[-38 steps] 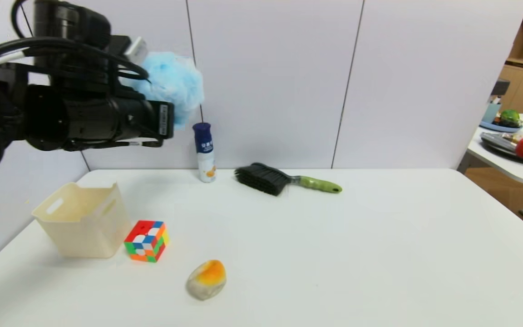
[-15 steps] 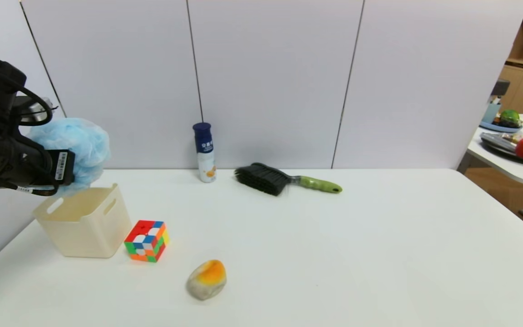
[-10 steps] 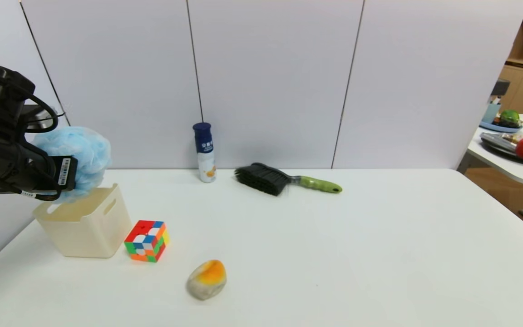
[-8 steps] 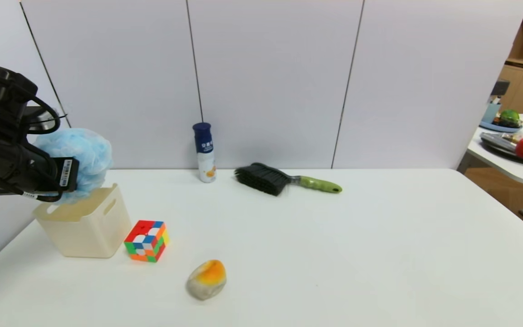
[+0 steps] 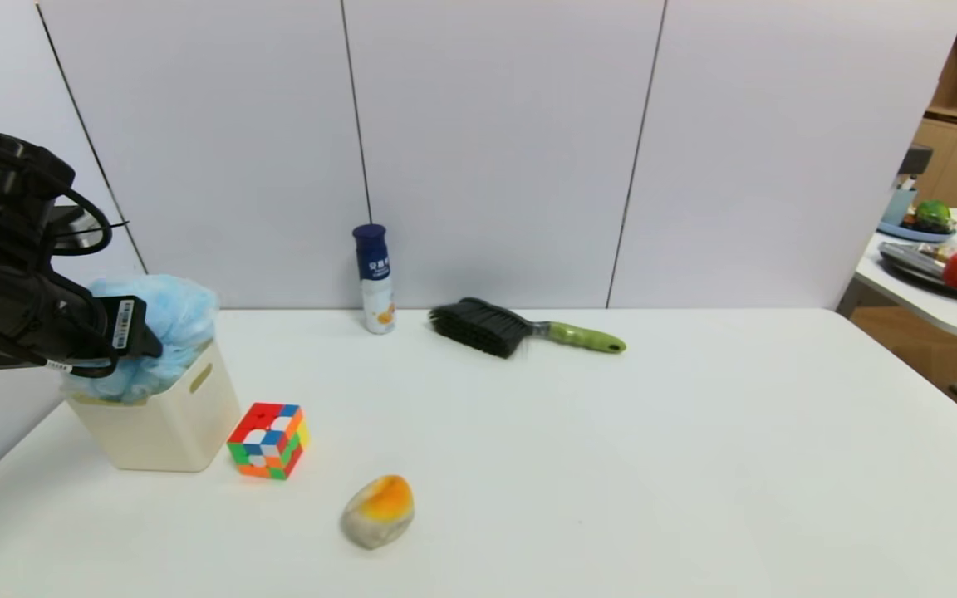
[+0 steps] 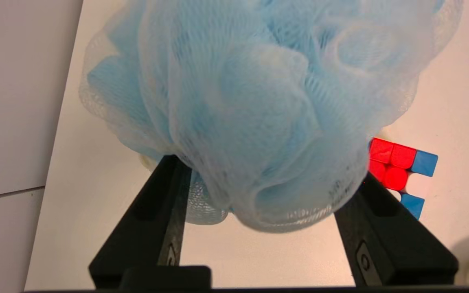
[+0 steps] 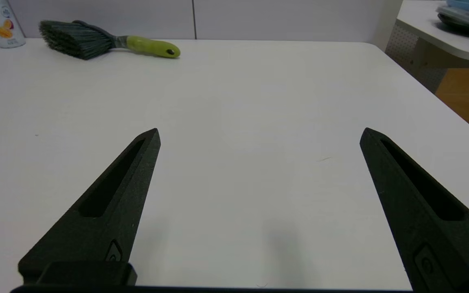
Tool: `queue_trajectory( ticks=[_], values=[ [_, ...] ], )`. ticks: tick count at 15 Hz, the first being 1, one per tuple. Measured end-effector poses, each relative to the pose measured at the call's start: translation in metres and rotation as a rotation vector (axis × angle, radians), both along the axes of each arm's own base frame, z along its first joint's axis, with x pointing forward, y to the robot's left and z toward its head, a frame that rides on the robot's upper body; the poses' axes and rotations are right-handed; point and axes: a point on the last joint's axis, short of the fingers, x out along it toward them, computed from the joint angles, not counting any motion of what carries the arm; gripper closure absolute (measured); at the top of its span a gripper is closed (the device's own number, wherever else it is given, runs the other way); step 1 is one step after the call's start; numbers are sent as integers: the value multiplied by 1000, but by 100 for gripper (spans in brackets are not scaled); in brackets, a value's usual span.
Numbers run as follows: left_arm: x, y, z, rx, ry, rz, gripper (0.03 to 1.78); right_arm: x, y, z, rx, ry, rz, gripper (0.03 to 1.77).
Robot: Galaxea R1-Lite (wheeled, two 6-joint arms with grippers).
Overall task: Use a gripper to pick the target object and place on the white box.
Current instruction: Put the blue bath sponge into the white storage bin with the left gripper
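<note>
Left claw (image 6: 269, 170) wide, at pouf (image 5: 175, 307) and bin (image 5: 167, 432)

Left claw: one, black, over the bin; fingers well apart, with the pouf between and beyond them, their tips partly hidden by its mesh. Pouf: one, light blue, ruffled; sat in the mouth of the bin, bulging above the rim. Bin: one, cream, slot-handled, upright on the table (image 5: 653, 448). Cube (image 5: 268, 441): one, multicoloured, just beside the bin. Stone (image 5: 379, 511): one, grey and orange, nearer the camera than the cube. Can (image 5: 375, 280): one, blue and white, upright near the wall (image 5: 495, 149). Brush (image 5: 524, 328): one, black-bristled, green-handled, lying right of the can. Right claw (image 7: 261, 130): one, idle above the table, fingers wide apart
</note>
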Motion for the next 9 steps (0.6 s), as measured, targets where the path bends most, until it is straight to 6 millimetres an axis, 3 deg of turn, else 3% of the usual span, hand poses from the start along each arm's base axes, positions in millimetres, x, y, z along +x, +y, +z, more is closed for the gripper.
queue_trajectory(
  ticks=[5, 9],
  values=[
    [-5, 0, 3, -7, -20, 12, 43, 0, 0, 0, 0, 0, 0, 10],
    [-9, -1, 21, -22, -167, 25, 30, 0, 0, 0, 0, 0, 1, 10]
  ],
)
